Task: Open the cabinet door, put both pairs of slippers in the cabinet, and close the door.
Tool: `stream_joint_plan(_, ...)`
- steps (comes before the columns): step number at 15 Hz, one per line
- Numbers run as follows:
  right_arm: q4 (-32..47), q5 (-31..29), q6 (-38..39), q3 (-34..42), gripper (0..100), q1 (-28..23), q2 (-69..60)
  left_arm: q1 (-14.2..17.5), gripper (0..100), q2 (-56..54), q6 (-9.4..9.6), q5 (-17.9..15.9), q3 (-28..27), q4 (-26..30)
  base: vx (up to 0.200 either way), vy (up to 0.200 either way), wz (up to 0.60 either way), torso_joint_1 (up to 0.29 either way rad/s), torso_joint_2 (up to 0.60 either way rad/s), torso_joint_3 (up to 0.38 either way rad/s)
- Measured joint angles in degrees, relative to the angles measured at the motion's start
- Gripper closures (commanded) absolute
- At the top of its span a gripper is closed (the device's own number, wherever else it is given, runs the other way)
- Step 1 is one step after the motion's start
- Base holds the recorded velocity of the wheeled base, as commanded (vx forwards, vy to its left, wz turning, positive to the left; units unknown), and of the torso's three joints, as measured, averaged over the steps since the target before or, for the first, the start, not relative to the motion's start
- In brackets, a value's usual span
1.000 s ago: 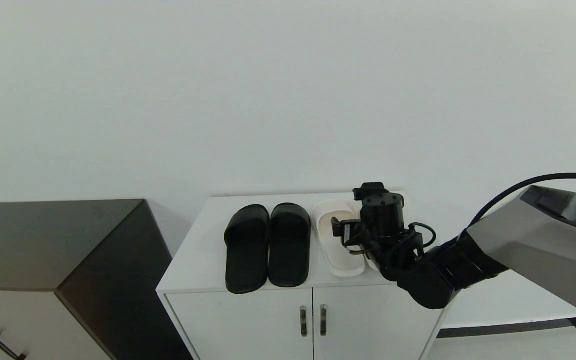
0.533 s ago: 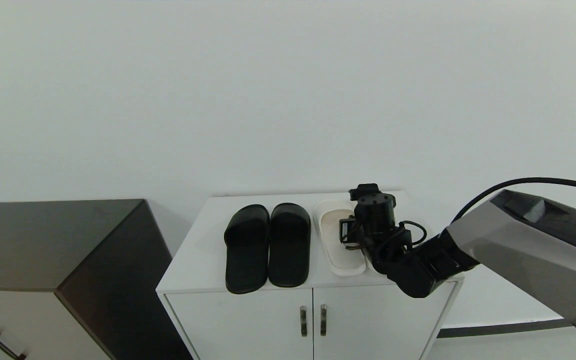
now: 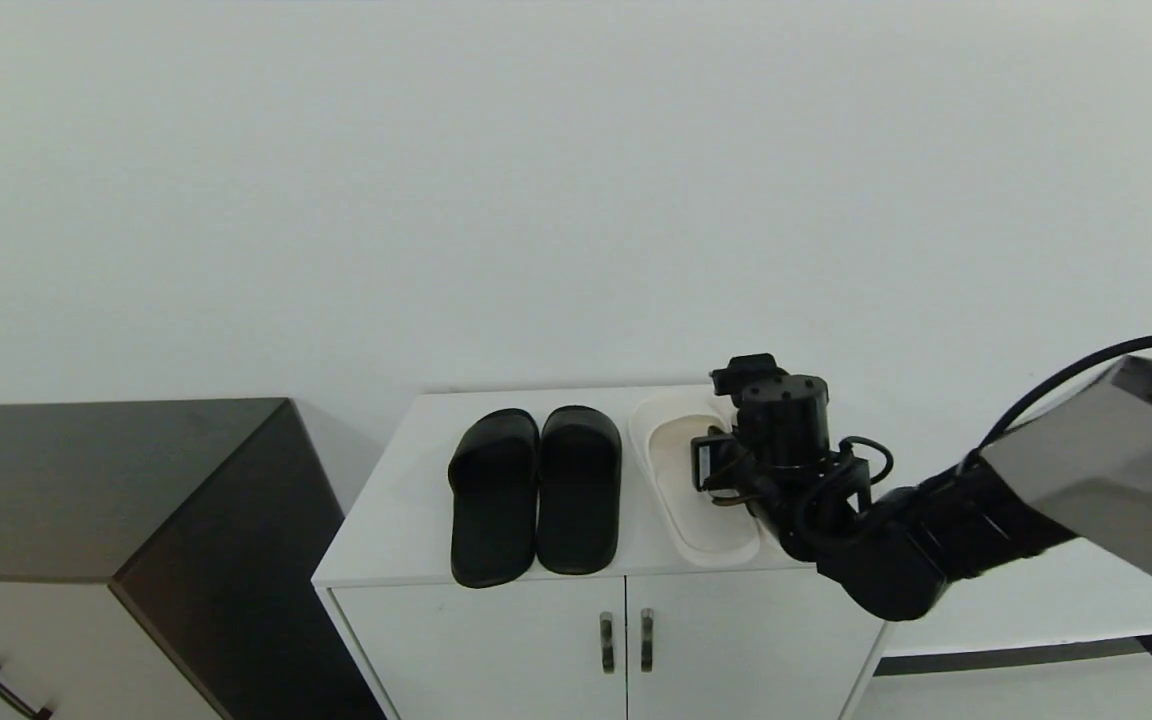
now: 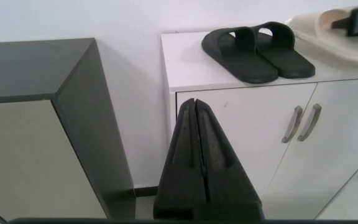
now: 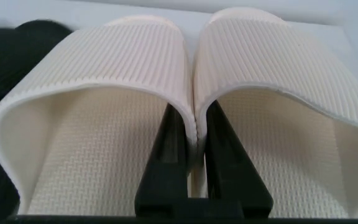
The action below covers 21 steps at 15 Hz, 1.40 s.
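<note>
Cream slippers (image 3: 691, 480): rising side by side, touching, just over the right end of the cabinet (image 3: 496, 640) top.
Right claw (image 5: 195, 115): pinching narrow on the pair's two inner strap edges, one finger sitting inside each slipper, on the heel side.
Heading: toes facing the cabinet's back edge, long axis running back to front.
Black slippers (image 3: 536, 495): resting mid-top, pointing likewise.
Left claw (image 4: 197, 124): hanging pressed shut and holding nothing, low before the cabinet's left front.
Door handles (image 3: 624, 640): both doors sitting closed, so stowing is looking blocked.
</note>
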Motion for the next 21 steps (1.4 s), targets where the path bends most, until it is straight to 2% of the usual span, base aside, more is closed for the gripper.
stream_joint_plan(5,-0.1,1.3,-0.1,15.8,100,6.5,-14.5,0.0,100,0.0,0.22,-0.2,0.0,0.0,0.000,0.000,0.00,0.000,0.00,0.000)
stream_joint_plan(9,0.3,10.0,-0.1,26.4,100,13.9,-23.6,0.0,100,0.0,0.04,-0.1,0.0,0.0,0.000,0.000,0.00,0.000,0.00,0.000)
stream_joint_plan(11,0.3,10.9,-0.1,28.2,100,14.9,-25.7,0.0,100,0.0,0.00,-0.1,0.0,0.0,0.000,0.000,0.00,0.000,0.00,0.000)
stream_joint_plan(13,0.3,14.3,-0.1,29.5,100,15.3,-27.4,0.0,100,0.0,-0.10,0.0,0.0,0.0,0.000,0.000,0.00,0.000,0.00,0.000)
stream_joint_plan(15,0.3,16.4,-0.1,30.7,100,15.3,-28.4,0.0,100,0.0,-0.18,0.0,0.0,0.0,-0.200,0.000,0.00,0.000,0.00,0.000)
stream_joint_plan(21,0.3,17.0,-0.1,32.5,100,15.4,-29.5,0.0,100,0.0,-0.22,0.0,0.0,0.0,-0.200,0.000,0.00,0.006,0.00,0.002)
